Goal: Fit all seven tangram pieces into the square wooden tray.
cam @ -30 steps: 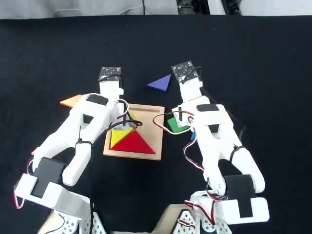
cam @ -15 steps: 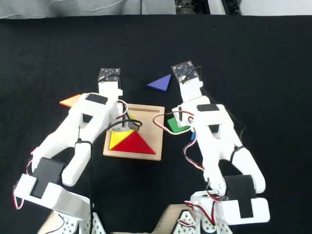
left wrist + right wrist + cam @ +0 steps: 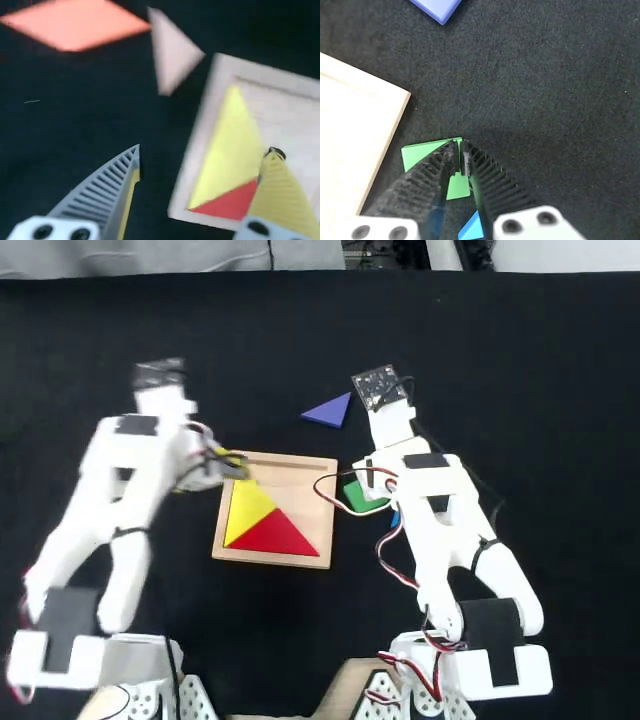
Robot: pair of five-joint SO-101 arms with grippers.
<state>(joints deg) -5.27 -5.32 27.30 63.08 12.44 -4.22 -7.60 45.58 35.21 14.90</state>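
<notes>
left gripper (image 3: 204,150) spread wide, straddling the rim of the tray (image 3: 290,459). tray holds 2 pieces: yellow triangle (image 3: 245,505), red triangle (image 3: 275,537). right gripper (image 3: 459,146) pressed together over green piece (image 3: 417,150), just beside the tray on the tabletop (image 3: 500,360).

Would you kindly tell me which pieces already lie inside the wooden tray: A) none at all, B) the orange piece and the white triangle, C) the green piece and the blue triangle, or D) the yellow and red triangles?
D: the yellow triangle and the red triangle lie flat inside the wooden tray, while the green piece lies outside it on the black table.
</notes>
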